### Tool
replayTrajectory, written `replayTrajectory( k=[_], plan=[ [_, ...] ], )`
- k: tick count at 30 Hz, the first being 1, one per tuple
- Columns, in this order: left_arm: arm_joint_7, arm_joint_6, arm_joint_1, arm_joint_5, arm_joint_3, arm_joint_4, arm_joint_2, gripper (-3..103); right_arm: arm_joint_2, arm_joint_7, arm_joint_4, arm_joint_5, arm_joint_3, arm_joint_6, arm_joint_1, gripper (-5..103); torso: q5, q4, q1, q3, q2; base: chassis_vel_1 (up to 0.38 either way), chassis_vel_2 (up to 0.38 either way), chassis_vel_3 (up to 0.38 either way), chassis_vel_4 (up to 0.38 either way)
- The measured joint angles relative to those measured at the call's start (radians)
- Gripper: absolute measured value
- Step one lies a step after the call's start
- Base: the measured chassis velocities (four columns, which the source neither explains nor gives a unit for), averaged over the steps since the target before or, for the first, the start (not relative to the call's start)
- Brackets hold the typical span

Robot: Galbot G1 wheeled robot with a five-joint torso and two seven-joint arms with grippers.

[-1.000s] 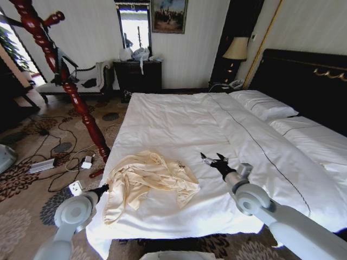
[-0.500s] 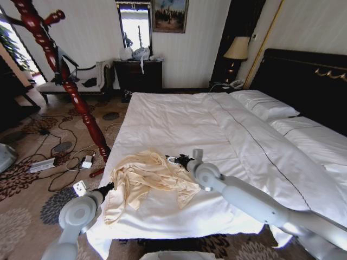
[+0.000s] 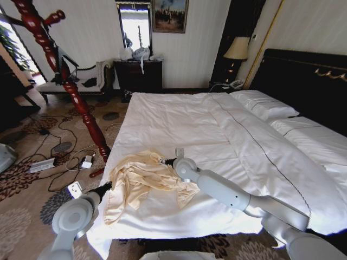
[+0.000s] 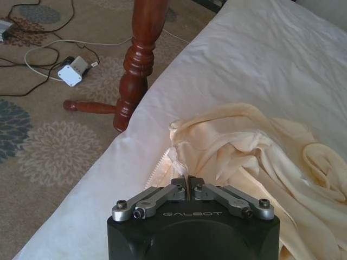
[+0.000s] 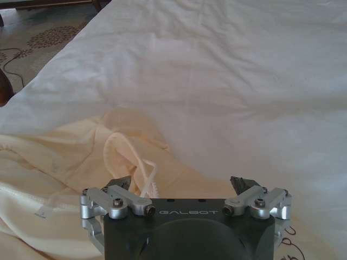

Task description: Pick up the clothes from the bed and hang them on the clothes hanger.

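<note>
The crumpled pale cream-yellow thin-fabric garment lies unlifted on the white-sheeted bed; right gripper jaws wide over its edge, left gripper jaws closed on its edge; hanging remains.

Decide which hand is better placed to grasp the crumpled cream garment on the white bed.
Right. The right hand hangs open directly over the cream garment; the left hand is already shut on its edge.

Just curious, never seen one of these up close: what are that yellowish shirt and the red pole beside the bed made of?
The clothes look like thin, soft woven fabric, perhaps cotton or silky: they crumple into loose folds with a slight sheen. The coat stand looks like turned wood with glossy red-brown varnish.
</note>
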Motion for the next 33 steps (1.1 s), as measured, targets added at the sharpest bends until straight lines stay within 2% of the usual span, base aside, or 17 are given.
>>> replayTrajectory(
  k=[2, 4, 5, 9, 11, 13, 14, 15, 17, 20, 22, 27, 33],
  plan=[
    [0.0, 0.0, -0.001, 0.0, 0.0, 0.001, 0.001, 2, 0.0, 0.004, -0.001, 0.0, -0.001, -0.003, 0.0, 101, 0.0, -0.0001, 0.0, 0.0, 0.0, 0.0, 0.0, 0.0, 0.0],
    [0.0, 0.0, -0.006, 0.0, 0.001, 0.005, 0.003, 2, 0.004, 0.019, -0.003, -0.001, -0.001, -0.013, -0.004, 91, 0.0001, -0.0003, 0.0, 0.0, 0.0, 0.0, 0.0, 0.0, 0.0],
    [0.0, 0.0, -0.006, 0.0, 0.001, 0.005, 0.003, 2, 0.004, 0.019, -0.003, -0.001, -0.001, -0.013, -0.004, 91, 0.0001, -0.0003, 0.0, 0.0, 0.0, 0.0, 0.0, 0.0, 0.0],
    [0.0, -0.001, -0.017, -0.001, 0.003, 0.018, 0.011, 2, 0.019, 0.032, -0.005, -0.003, -0.001, -0.017, -0.026, 70, 0.0002, 0.0, 0.0, 0.0, 0.0, 0.0, 0.0, 0.0, 0.0],
    [0.0, -0.001, -0.018, -0.002, 0.003, 0.021, 0.012, 2, 0.019, 0.033, -0.005, -0.003, -0.001, -0.017, -0.028, 70, 0.0002, 0.0, 0.0, 0.0, 0.0, 0.0, 0.0, 0.0, 0.0],
    [0.0, -0.001, -0.021, -0.002, 0.003, 0.025, 0.013, 2, 0.018, 0.034, -0.005, -0.003, 0.0, -0.017, -0.032, 58, 0.0001, -0.0001, 0.0, 0.0, 0.0, 0.0, 0.0, 0.0, 0.0],
    [0.0, -0.001, -0.022, -0.002, 0.003, 0.026, 0.014, 2, 0.015, 0.034, -0.005, -0.004, 0.0, -0.017, -0.034, 58, 0.0002, -0.0001, 0.0, 0.0, 0.0, 0.0, 0.0, 0.0, 0.0],
    [0.0, -0.001, -0.023, -0.002, 0.003, 0.028, 0.014, 2, 0.011, 0.033, -0.003, -0.004, 0.001, -0.017, -0.036, 47, 0.0002, -0.0001, 0.0, 0.0, 0.0, 0.0, 0.0, 0.0, 0.0],
    [0.0, -0.001, -0.024, -0.002, 0.003, 0.03, 0.015, 2, 0.008, 0.032, -0.001, -0.004, 0.001, -0.016, -0.036, 47, 0.0002, -0.0001, 0.0, 0.0, 0.0, 0.0, 0.0, 0.0, 0.0],
    [0.0, -0.001, -0.026, -0.003, 0.003, 0.031, 0.016, 2, -0.001, 0.03, 0.01, -0.005, 0.001, -0.014, -0.04, 32, 0.0002, -0.0001, 0.0, 0.0, 0.0, 0.0, 0.0, 0.0, 0.0],
    [0.0, -0.002, -0.026, -0.003, 0.002, 0.031, 0.016, 2, -0.004, 0.03, 0.015, -0.005, 0.002, -0.013, -0.041, 32, 0.0002, -0.0001, 0.0, 0.0, 0.0, 0.0, 0.0, 0.0, 0.0],
    [0.001, -0.003, -0.031, -0.005, -0.003, 0.031, 0.024, 2, -0.028, 0.007, 0.058, -0.011, 0.006, 0.02, -0.057, 4, 0.0002, -0.0001, 0.0, 0.0, 0.0, 0.0, 0.0, 0.0, 0.0],
    [0.001, -0.004, -0.032, -0.01, -0.009, 0.025, 0.031, 2, -0.065, -0.032, 0.112, -0.018, 0.026, 0.051, -0.085, 0, 0.0003, -0.0001, 0.0, 0.0, 0.0, 0.0, 0.0, 0.0, 0.0]
  ],
)
